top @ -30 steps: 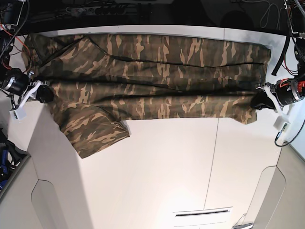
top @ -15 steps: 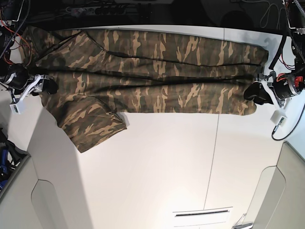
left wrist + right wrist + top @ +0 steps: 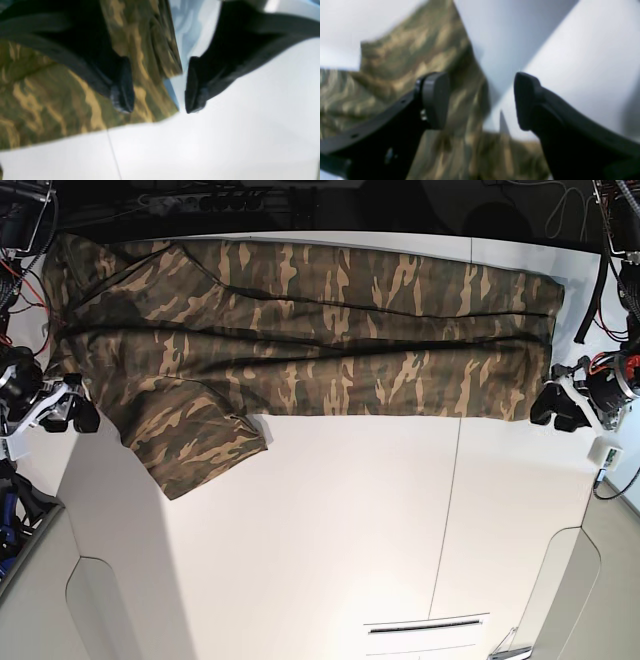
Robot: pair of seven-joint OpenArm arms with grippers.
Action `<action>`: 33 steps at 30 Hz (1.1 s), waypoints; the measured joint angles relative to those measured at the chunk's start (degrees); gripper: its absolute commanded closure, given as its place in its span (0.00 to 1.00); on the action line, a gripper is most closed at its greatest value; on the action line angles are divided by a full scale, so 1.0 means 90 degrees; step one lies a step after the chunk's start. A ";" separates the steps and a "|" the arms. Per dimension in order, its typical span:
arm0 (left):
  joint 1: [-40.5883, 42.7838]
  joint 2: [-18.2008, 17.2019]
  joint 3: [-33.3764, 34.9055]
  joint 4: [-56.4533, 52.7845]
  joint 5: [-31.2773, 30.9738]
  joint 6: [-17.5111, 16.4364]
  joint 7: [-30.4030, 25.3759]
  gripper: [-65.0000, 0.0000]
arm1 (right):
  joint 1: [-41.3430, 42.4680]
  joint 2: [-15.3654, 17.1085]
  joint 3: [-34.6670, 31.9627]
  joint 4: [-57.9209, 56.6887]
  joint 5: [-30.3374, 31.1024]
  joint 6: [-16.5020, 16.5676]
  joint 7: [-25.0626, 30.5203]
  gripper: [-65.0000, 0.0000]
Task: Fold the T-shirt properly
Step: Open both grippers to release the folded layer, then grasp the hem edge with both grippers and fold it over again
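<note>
Camouflage-patterned cloth T-shirt (image 3: 300, 350) lies spread across the far part of the white table (image 3: 350, 530). Left claw (image 3: 157, 86) and right claw (image 3: 481, 100) flank its ends, jaws parted, holding nothing.

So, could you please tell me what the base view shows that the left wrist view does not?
Only the base view shows the whole T-shirt spread along the table's far edge, one sleeve sticking toward the camera, and the right claw. The left wrist view shows up close the left claw open, over the shirt's corner. Both show camouflage cloth on the white table.
</note>
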 measured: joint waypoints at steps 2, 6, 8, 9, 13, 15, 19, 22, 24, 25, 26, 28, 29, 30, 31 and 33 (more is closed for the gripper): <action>-0.0002 -0.0002 0.0000 -0.0005 0.0189 0.0039 -0.0199 0.37 | 0.0073 -0.0002 0.0002 0.0000 -0.0202 0.0000 0.0294 0.38; -0.0002 0.0000 0.0000 -0.0143 0.0379 0.0039 -0.0583 0.37 | 0.0270 -0.0177 0.0007 -0.0019 -0.0673 -0.0002 0.0316 0.38; -0.0034 0.0010 0.0000 -0.0287 0.0493 0.0039 -0.0627 0.37 | 0.0374 -0.0306 0.0002 -0.0061 -0.0687 0.0000 0.0330 0.38; -0.0073 0.0024 0.0002 -0.0389 0.0539 0.0039 -0.0627 0.37 | 0.0437 -0.0357 0.0000 -0.0124 -0.0670 0.0019 0.0340 0.38; -0.0413 0.0197 0.0010 -0.0889 0.0634 0.0046 -0.0600 0.37 | 0.0789 -0.0474 0.0000 -0.0826 -0.0950 0.0029 0.0753 0.38; -0.0588 0.0272 0.0012 -0.1083 0.0600 0.0041 -0.0578 0.37 | 0.1052 -0.0493 0.0000 -0.1336 -0.0998 0.0007 0.0767 0.38; -0.0712 0.0301 0.0012 -0.1435 0.0566 0.0000 -0.0476 0.37 | 0.1549 -0.0491 0.0002 -0.2288 -0.0996 0.0046 0.0840 0.38; -0.0704 0.0316 0.0010 -0.1732 0.0529 -0.0090 -0.0432 0.37 | 0.1831 -0.0495 0.0000 -0.2917 -0.1001 0.0053 0.0964 0.38; -0.0707 0.0350 0.0010 -0.1843 0.0410 -0.0165 -0.0440 0.37 | 0.1972 -0.0495 0.0000 -0.3252 -0.1015 0.0034 0.1049 0.38; -0.0712 0.0359 0.0010 -0.1897 0.0410 -0.0182 -0.0440 0.37 | 0.2033 -0.0495 0.0000 -0.3400 -0.1015 0.0044 0.1071 0.38; -0.0714 0.0379 0.0010 -0.1940 0.0413 -0.0182 -0.0440 0.37 | 0.2072 -0.0498 0.0000 -0.3521 -0.1039 0.0066 0.1141 0.38; -0.0709 0.0427 0.0010 -0.2021 0.0384 -0.0185 -0.0440 0.37 | 0.2137 -0.0505 0.0000 -0.3701 -0.1030 0.0090 0.1207 0.38; -0.0709 0.0444 0.0007 -0.2035 0.0321 -0.0211 -0.0415 0.37 | 0.2152 -0.0508 0.0000 -0.3762 -0.1022 0.0114 0.1224 0.38; -0.0721 0.0464 0.0005 -0.2035 0.0219 -0.0250 -0.0296 0.37 | 0.2152 -0.0510 -0.0015 -0.3798 -0.1018 0.0129 0.1256 0.38; -0.0729 0.0498 -0.0002 -0.2038 0.0129 -0.0291 -0.0216 0.37 | 0.2152 -0.0527 -0.0066 -0.3823 -0.1022 0.0129 0.1292 0.38; -0.0741 0.0568 -0.0002 -0.2040 -0.0017 -0.0357 -0.0143 0.37 | 0.2154 -0.0610 -0.0204 -0.3840 -0.1071 0.0129 0.1392 0.38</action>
